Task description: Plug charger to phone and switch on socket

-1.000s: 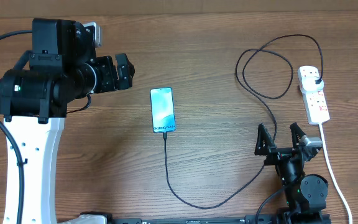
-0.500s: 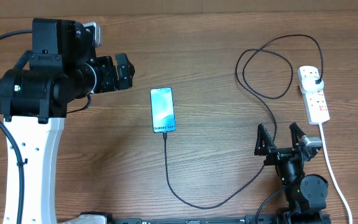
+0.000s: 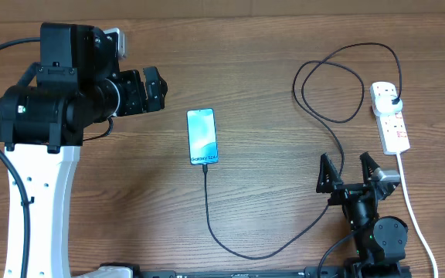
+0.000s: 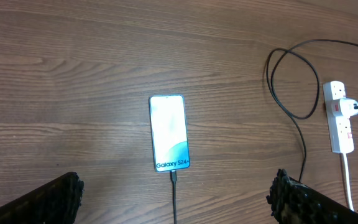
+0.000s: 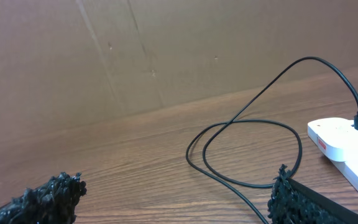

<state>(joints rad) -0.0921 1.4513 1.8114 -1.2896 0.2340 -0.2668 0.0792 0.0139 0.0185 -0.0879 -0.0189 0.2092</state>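
Observation:
The phone (image 3: 202, 136) lies face up mid-table with a light blue screen reading "Galaxy S24"; it also shows in the left wrist view (image 4: 169, 132). The black charger cable (image 3: 230, 243) has its tip in the phone's bottom edge, loops across the table, and its black end (image 3: 393, 100) sits in a white charger plug on the white power strip (image 3: 390, 117), seen also in the right wrist view (image 5: 353, 144). My left gripper (image 3: 154, 87) is open and empty, up and left of the phone. My right gripper (image 3: 348, 171) is open and empty, low, left of the strip's cord.
The strip's thick white cord (image 3: 412, 208) runs down the right side toward the table's front edge. The cable's big loops (image 3: 331, 89) lie behind my right gripper. A brown cardboard wall (image 5: 166, 50) stands at the back.

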